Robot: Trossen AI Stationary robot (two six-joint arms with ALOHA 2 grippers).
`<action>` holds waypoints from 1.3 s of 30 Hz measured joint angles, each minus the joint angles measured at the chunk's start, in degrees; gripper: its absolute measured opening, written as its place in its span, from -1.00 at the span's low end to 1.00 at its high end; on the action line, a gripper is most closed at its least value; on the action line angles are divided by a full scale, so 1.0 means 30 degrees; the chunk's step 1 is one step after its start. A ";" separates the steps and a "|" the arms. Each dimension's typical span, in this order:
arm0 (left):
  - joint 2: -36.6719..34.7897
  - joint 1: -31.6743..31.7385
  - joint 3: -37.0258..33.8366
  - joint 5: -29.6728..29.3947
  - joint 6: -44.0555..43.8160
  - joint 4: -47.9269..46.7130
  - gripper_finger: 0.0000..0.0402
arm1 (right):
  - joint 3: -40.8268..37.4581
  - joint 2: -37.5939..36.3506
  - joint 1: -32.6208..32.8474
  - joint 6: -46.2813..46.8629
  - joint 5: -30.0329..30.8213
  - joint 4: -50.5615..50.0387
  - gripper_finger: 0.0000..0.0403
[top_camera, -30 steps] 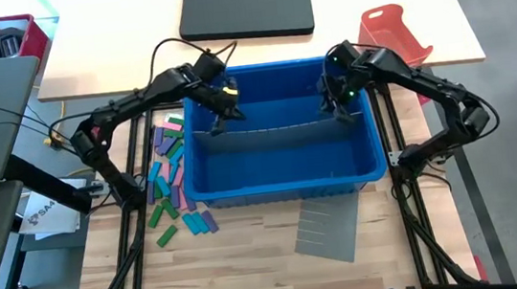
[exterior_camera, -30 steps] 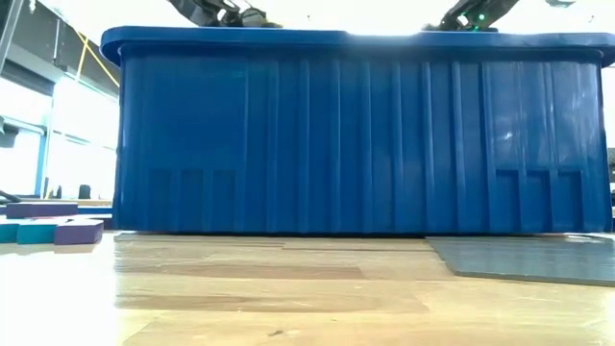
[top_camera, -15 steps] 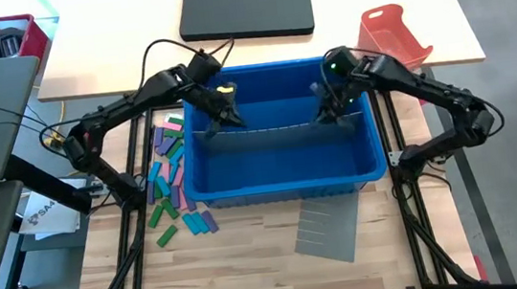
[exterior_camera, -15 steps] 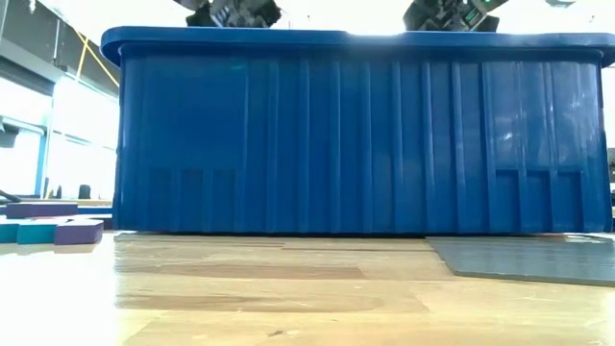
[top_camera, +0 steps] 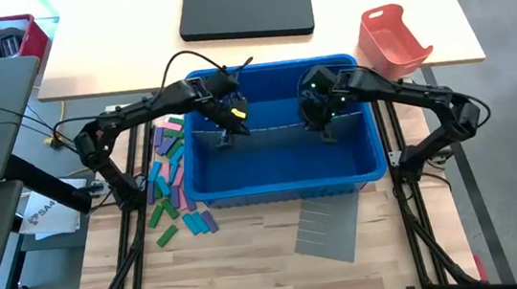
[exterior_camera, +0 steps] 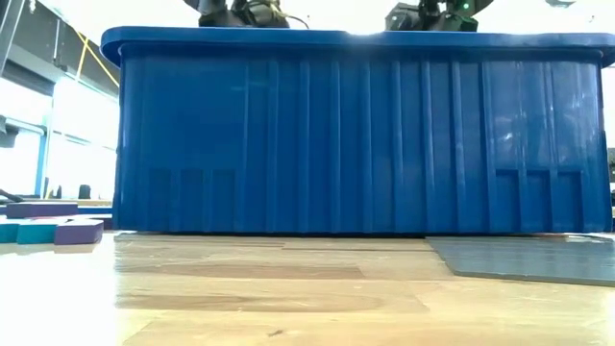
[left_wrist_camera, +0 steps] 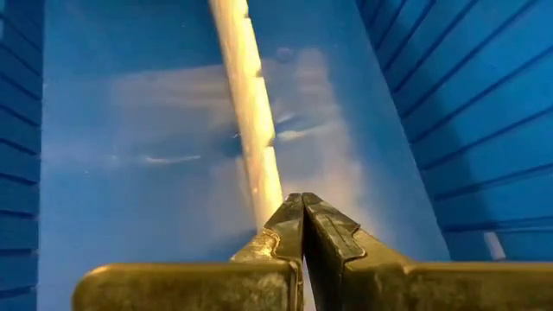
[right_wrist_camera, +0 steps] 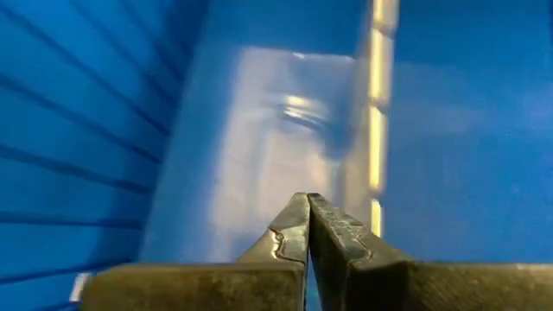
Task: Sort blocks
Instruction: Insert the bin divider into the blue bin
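Many small blocks (top_camera: 170,173) in green, pink, purple and blue lie in a heap on the table left of a big blue bin (top_camera: 286,175); a few of the blocks (exterior_camera: 58,229) show in the low view. A grey divider sheet (top_camera: 276,128) stands on edge across the inside of the bin. My left gripper (top_camera: 224,140) is shut at the divider's left part, inside the bin. My right gripper (top_camera: 328,135) is shut at its right part. Neither gripper holds a block. My left gripper's shut fingertips (left_wrist_camera: 294,216) come from above, slanting down, and end at the divider's top edge (left_wrist_camera: 262,177); whether they press on it I cannot tell. My right gripper slants down the same way with the divider's top edge (right_wrist_camera: 378,121) just beside its shut tips; I cannot tell whether they touch.
A second grey slotted sheet (top_camera: 330,228) lies flat on the table in front of the bin, at the near right. An orange-red tray (top_camera: 391,34) and a flat black case (top_camera: 244,6) sit on the white table beyond. The bin's tall walls (exterior_camera: 356,135) enclose both grippers.
My right gripper has gone toward the table's left and a little toward its near edge, along the divider toward the bin's middle. My left gripper has shifted a little toward the near edge. Both have stayed shut. The blocks have not moved.
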 joint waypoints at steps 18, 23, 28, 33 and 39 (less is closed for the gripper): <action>-0.0878 0.0293 0.0077 -0.0420 0.0326 -0.0223 -1.00 | 0.0000 -0.1459 -0.0618 -0.0016 -0.0289 0.0929 -1.00; -0.1829 -0.0011 0.0219 -0.0284 -0.0252 0.0476 -1.00 | 0.0000 -0.2991 0.0136 0.0186 -0.0630 0.1421 -1.00; -0.2337 -0.0835 0.0226 -0.0356 -0.1310 0.0653 -1.00 | 0.0000 -0.4123 0.1936 0.2335 0.0148 0.1773 -1.00; -0.2382 -0.2989 0.0226 -0.0646 -0.2380 0.0607 -1.00 | 0.0000 -0.4815 0.5788 0.5391 0.3978 0.1501 -1.00; -0.2382 -0.6965 0.0226 -0.3551 -0.4169 0.0086 -1.00 | -0.0035 -0.4900 1.1689 0.9561 0.7829 0.1513 -1.00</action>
